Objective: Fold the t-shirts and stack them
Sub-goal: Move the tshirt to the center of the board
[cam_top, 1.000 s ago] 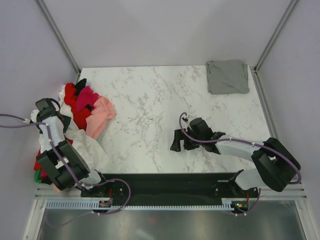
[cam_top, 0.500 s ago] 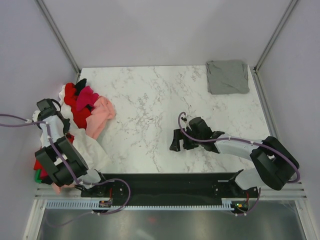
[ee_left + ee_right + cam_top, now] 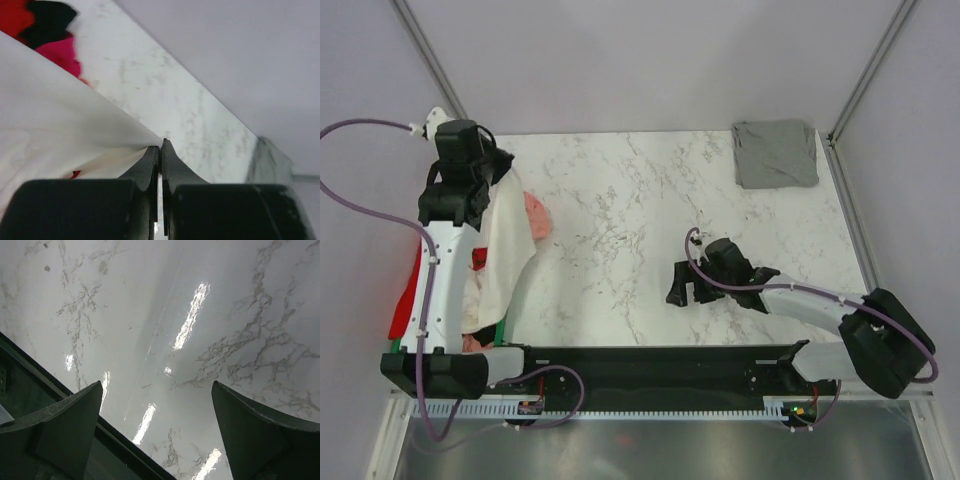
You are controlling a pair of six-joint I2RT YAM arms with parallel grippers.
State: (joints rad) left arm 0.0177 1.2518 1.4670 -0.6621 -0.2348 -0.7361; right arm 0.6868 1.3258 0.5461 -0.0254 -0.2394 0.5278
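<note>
The left gripper, jaws pinched on an edge of the white t-shirt, holds it draped along the table's left side, hiding the pile but for slivers of pink and red. A second ago it sat low there, jaws apart. The right gripper stays spread, empty, above the table's near middle; the folded grey t-shirt lies far right.

Table: white marble pattern with grey veins.
Black strip: along the table's near edge.
Left post: metal, at the table's far left corner.
Right post: metal, at the table's far right corner.
Walls: plain grey, around the table.
</note>
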